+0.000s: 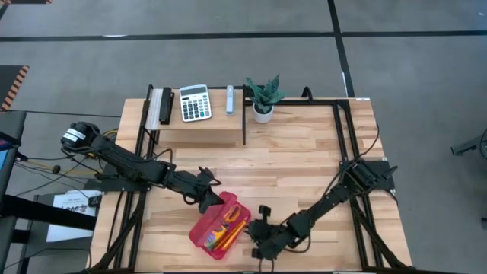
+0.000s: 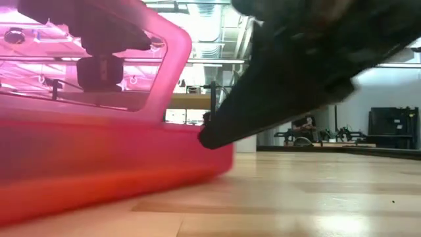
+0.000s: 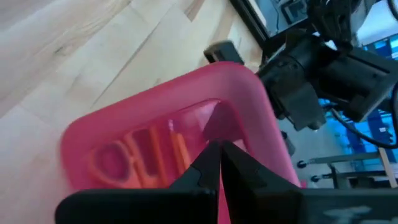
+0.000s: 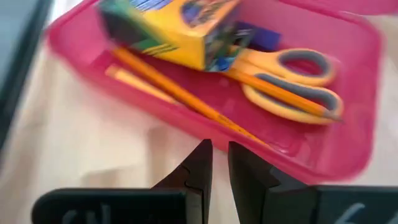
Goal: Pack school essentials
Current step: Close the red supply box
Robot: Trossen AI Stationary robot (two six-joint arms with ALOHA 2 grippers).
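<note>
A pink plastic box (image 1: pixel 219 230) lies near the table's near edge, with its translucent lid (image 1: pixel 228 200) raised on the far side. In the box are yellow-handled scissors (image 4: pixel 292 81), an orange pencil (image 4: pixel 186 93), a yellow stick (image 4: pixel 137 84), a blue eraser (image 4: pixel 264 37) and a yellow-green crayon box (image 4: pixel 174 31). My left gripper (image 1: pixel 211 199) is at the lid's far left, shut on it. My right gripper (image 1: pixel 261 227) is shut at the box's right wall. My left gripper pinches the raised lid's free edge (image 3: pixel 214 134) between its two fingers, coming from the table's left and far side. The lid stands tilted up over the box, and the scissors show through it. My right gripper's shut fingertips (image 2: pixel 205 139) lie against the box's right wall (image 2: pixel 220 148), coming slanted down from the table's right. The box rests flat on the table.
On a raised wooden shelf (image 1: pixel 198 131) at the far edge are a white calculator (image 1: pixel 195 103), a small grey bar (image 1: pixel 230 100) and a potted plant (image 1: pixel 263 97). Black frame rails (image 1: pixel 337 129) border the table. Bare wood lies between the shelf and the box.
</note>
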